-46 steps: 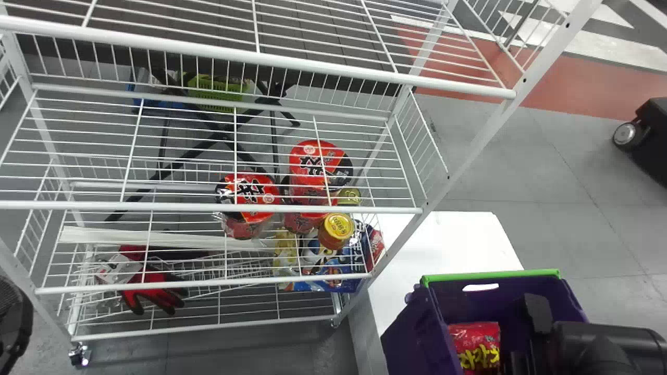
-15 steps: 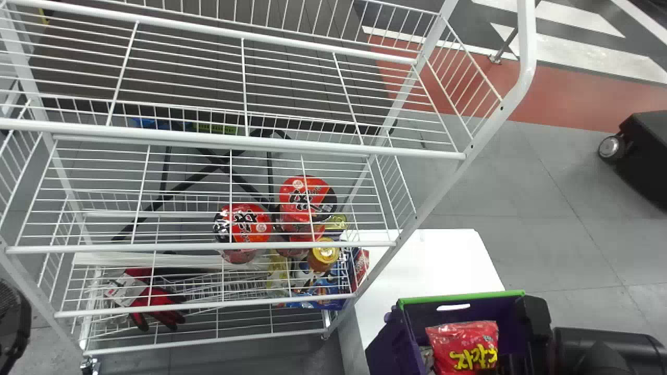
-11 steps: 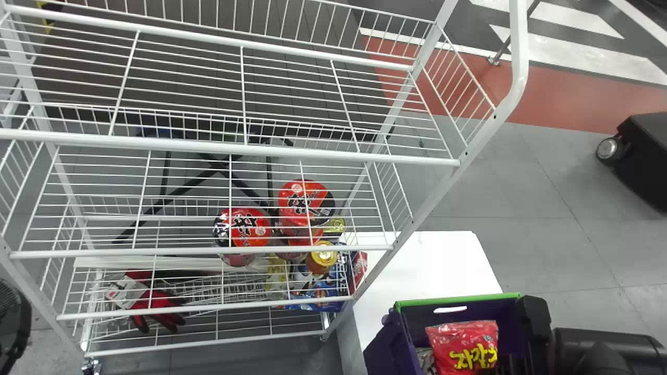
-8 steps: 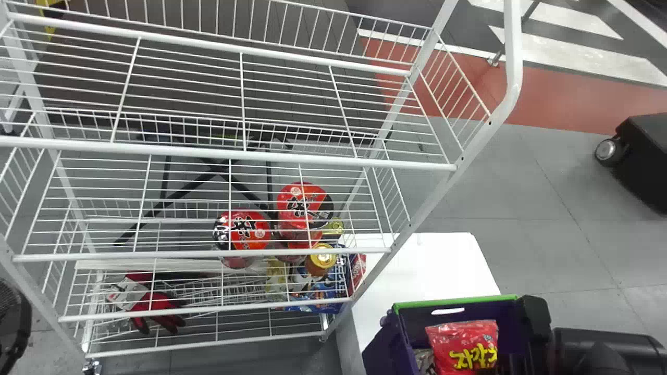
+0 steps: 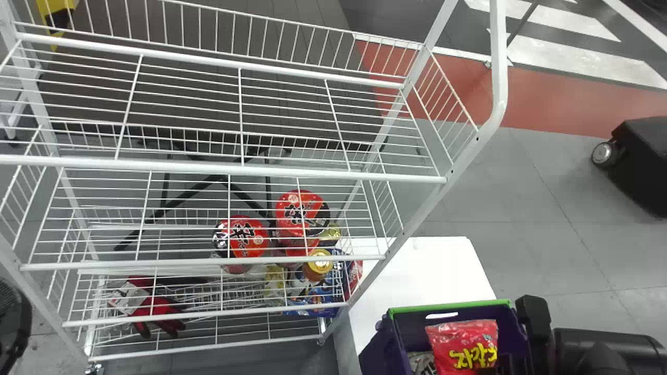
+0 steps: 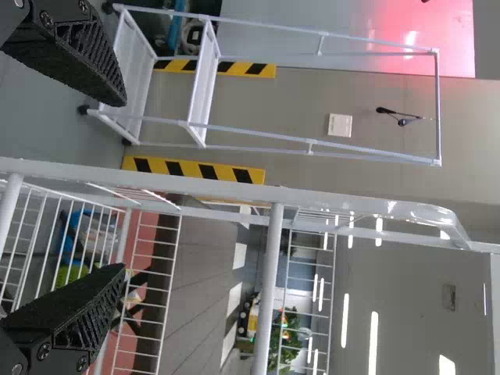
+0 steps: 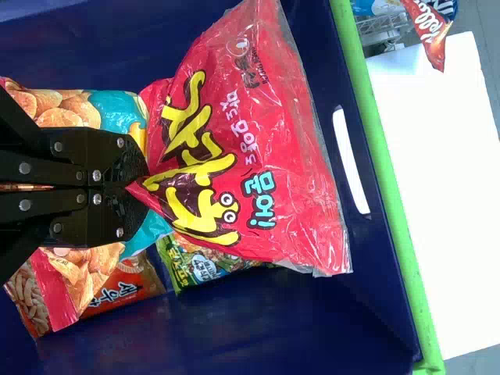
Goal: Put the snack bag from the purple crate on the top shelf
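snack bag [image 5: 462, 341], red, is being lifted out of the purple crate [image 5: 378, 349] at five o'clock in the head view, above other packets [image 7: 58, 109]. the right gripper [image 5: 489, 371] has its jaws closed on the bag's six o'clock edge, pinching the wrapper into a point. the left gripper [image 5: 13, 328] is at eight o'clock, its jaws spread wide apart with nothing between them. the top shelf [image 5: 224, 167] spreads across ten o'clock, and red gloves [image 5: 156, 307] lie lower down on the rack, towards eight o'clock.

A red band [image 5: 552, 99] crosses the grey floor [image 5: 521, 187].
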